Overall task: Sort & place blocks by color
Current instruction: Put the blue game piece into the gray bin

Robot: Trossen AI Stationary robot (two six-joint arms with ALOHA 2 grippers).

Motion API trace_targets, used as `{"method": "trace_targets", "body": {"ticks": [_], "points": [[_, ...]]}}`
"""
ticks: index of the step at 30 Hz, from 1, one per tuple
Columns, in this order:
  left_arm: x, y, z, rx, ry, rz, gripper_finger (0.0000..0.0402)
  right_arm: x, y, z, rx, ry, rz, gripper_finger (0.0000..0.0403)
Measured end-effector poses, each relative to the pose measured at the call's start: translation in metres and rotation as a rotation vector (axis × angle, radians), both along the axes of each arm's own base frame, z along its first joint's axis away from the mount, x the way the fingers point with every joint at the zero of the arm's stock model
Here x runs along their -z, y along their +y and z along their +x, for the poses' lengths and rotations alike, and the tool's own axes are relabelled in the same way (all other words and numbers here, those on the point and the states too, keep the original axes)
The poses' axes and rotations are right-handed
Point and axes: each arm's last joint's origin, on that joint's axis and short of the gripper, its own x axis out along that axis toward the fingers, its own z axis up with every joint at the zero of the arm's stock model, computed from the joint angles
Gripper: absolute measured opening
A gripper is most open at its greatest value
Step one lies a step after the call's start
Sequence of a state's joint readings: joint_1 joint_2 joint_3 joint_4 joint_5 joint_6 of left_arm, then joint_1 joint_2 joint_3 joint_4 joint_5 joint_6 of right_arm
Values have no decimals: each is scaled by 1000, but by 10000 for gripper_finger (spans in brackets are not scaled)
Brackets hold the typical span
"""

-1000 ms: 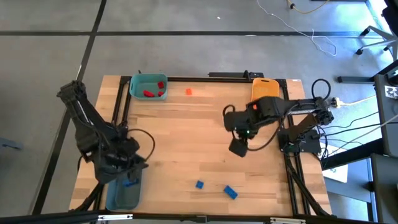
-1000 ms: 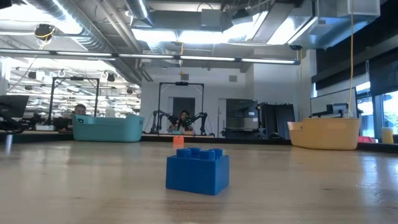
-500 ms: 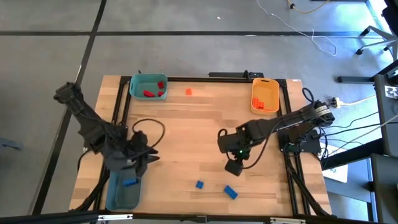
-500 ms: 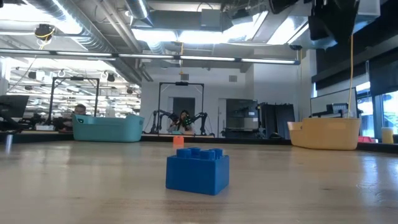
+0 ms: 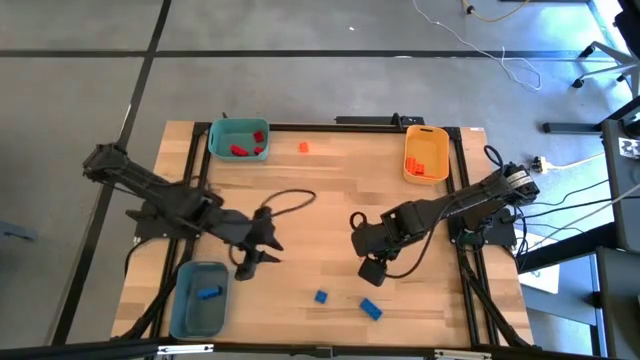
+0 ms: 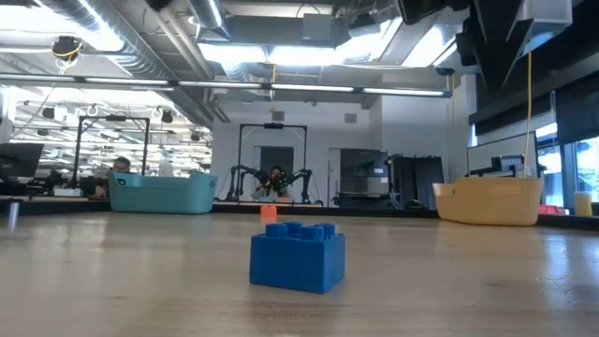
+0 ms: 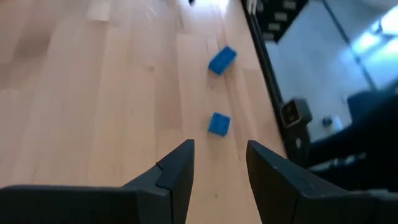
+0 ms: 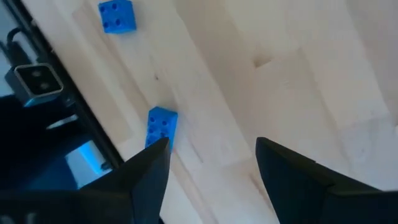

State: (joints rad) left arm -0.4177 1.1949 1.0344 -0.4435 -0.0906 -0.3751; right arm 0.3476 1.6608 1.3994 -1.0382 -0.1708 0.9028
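Note:
Two blue blocks lie near the table's near edge, one point(image 5: 320, 296) left of the other point(image 5: 371, 309). My left gripper point(image 5: 254, 259) is open and above the table, left of them; its wrist view shows both ahead, one block point(image 7: 218, 124) and the other point(image 7: 222, 60). My right gripper point(image 5: 369, 268) is open and hovers just beyond the right block point(image 8: 161, 126), with the other block point(image 8: 117, 15) farther off. An orange block point(image 5: 304, 147) rests near the far edge. The low view shows one blue block point(image 6: 298, 256) close up.
A teal bin point(image 5: 239, 139) with red blocks sits at the far left. A yellow-orange bin point(image 5: 425, 153) with orange blocks sits at the far right. A grey-blue bin point(image 5: 198, 298) at the near left corner has a blue block point(image 5: 208, 294) in it. The table's middle is bare wood.
My left gripper has swung away from above the grey-blue bin toward the table's right, out over the middle. My right gripper has moved from the table's middle toward the near edge, closer to the blue blocks. No block has moved.

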Motion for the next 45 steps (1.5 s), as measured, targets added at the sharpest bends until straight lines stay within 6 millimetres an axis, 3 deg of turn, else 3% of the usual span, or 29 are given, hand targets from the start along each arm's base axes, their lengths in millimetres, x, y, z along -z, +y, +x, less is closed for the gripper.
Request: {"method": "trace_targets", "body": {"ticks": [7, 14, 19, 23, 30, 36, 45], "points": [[32, 3, 41, 107, 34, 67, 137, 0, 4, -2, 55, 7, -11, 239], [58, 11, 60, 63, 114, 118, 137, 1, 13, -4, 84, 15, -8, 239], [62, 10, 63, 74, 121, 146, 137, 12, 24, 7, 57, -35, -17, 239], [63, 7, 62, 84, 125, 160, 137, 25, 37, 27, -106, -179, -28, 239], [62, 8, 60, 82, 128, 161, 137, 60, 49, 54, -338, -298, -76, 239], [64, 8, 58, 83, 156, 168, 137, 88, 57, 71, -413, -357, -92, 239], [68, 10, 54, 87, 221, 186, 137, 102, 61, 81, -491, -421, -116, 239]]}}
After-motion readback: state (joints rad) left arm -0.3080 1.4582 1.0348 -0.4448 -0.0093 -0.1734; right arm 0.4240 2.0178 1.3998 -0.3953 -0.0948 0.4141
